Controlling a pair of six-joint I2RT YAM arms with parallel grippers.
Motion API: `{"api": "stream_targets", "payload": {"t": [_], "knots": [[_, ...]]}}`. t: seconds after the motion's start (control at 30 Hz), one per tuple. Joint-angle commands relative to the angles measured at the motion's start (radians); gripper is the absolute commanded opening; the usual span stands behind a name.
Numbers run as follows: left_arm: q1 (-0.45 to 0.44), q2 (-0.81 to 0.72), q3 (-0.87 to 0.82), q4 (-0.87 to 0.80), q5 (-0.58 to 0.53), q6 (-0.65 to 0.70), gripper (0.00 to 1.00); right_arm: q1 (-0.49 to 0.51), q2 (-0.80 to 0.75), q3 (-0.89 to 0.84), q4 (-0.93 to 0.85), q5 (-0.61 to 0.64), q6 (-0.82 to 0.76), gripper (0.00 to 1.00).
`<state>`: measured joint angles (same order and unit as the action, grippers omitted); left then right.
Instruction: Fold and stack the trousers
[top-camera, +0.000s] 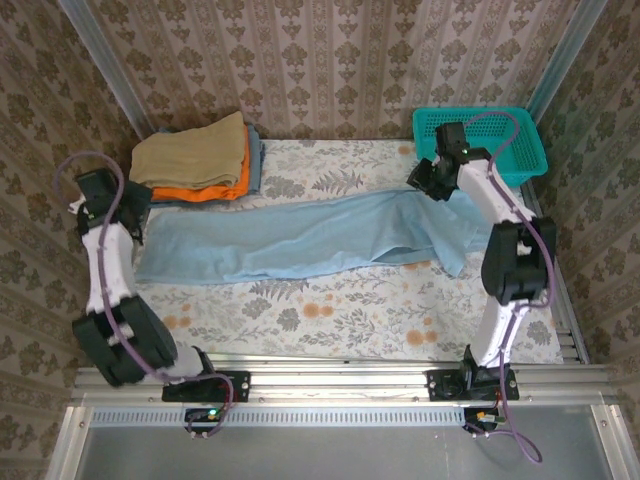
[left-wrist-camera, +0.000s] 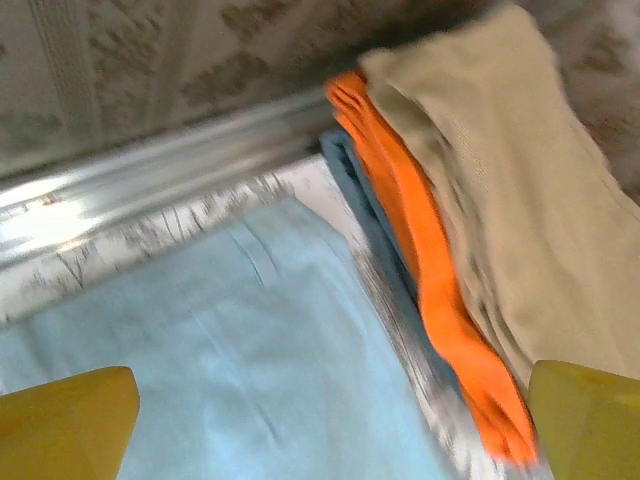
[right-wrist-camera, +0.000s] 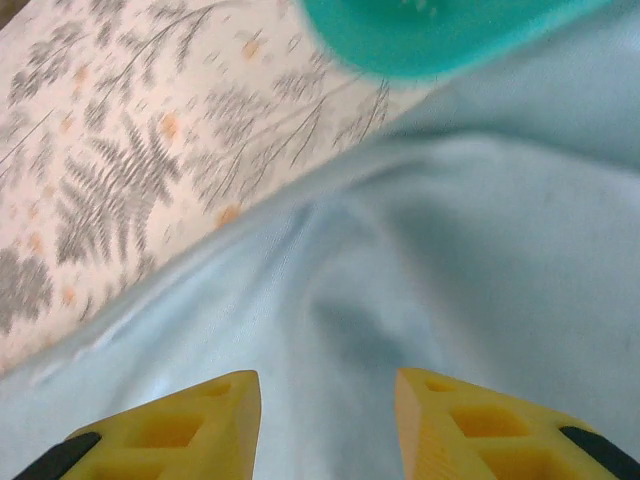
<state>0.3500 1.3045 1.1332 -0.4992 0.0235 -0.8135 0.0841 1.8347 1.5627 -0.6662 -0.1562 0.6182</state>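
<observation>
In the overhead view the trousers lie stretched across the middle of the frame, from just below the tan garment at upper left to just below the teal basket at upper right. The left wrist view adds the stack's layered edge, tan over an orange garment. There the left gripper has its fingers wide apart in the bottom corners, holding nothing. The right wrist view puts the basket rim at its top edge; the right gripper stands partly open over the blue cloth, gripping nothing.
</observation>
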Motion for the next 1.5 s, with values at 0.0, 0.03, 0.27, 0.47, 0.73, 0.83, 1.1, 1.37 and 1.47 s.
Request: {"api": "stream_targets", "payload": {"t": [0.0, 0.03, 0.27, 0.47, 0.73, 0.83, 1.1, 1.37, 1.47], "knots": [[-0.117, -0.128, -0.179, 0.022, 0.009, 0.024, 0.97, 0.067, -0.104, -0.145, 0.116, 0.018, 0.055, 0.41], [-0.172, -0.152, -0.24, 0.046, 0.008, 0.014, 0.96, 0.087, -0.116, -0.188, 0.123, 0.008, 0.053, 0.42], [-0.394, -0.105, -0.447, 0.323, 0.037, 0.009, 0.89, 0.167, -0.048, -0.294, 0.22, -0.055, 0.07, 0.39], [-0.402, -0.024, -0.543, 0.422, -0.011, -0.029, 0.88, 0.227, 0.063, -0.328, 0.224, -0.064, 0.08, 0.33], [-0.259, -0.146, -0.712, 0.327, -0.066, -0.118, 0.92, 0.229, -0.007, -0.507, 0.209, -0.066, 0.074, 0.33], [-0.163, -0.217, -0.762, 0.287, -0.033, -0.112, 0.91, 0.228, -0.042, -0.574, 0.196, -0.109, 0.068, 0.33], [-0.077, -0.372, -0.756, 0.205, 0.014, -0.087, 0.89, 0.216, -0.227, -0.537, 0.009, -0.131, 0.005, 0.38], [-0.289, -0.361, -0.619, 0.165, -0.029, -0.034, 0.89, -0.102, -0.381, -0.46, -0.181, 0.116, -0.014, 0.45], [-0.379, -0.361, -0.596, 0.155, -0.067, -0.016, 0.9, -0.257, -0.369, -0.523, -0.117, 0.192, 0.018, 0.45]]}}
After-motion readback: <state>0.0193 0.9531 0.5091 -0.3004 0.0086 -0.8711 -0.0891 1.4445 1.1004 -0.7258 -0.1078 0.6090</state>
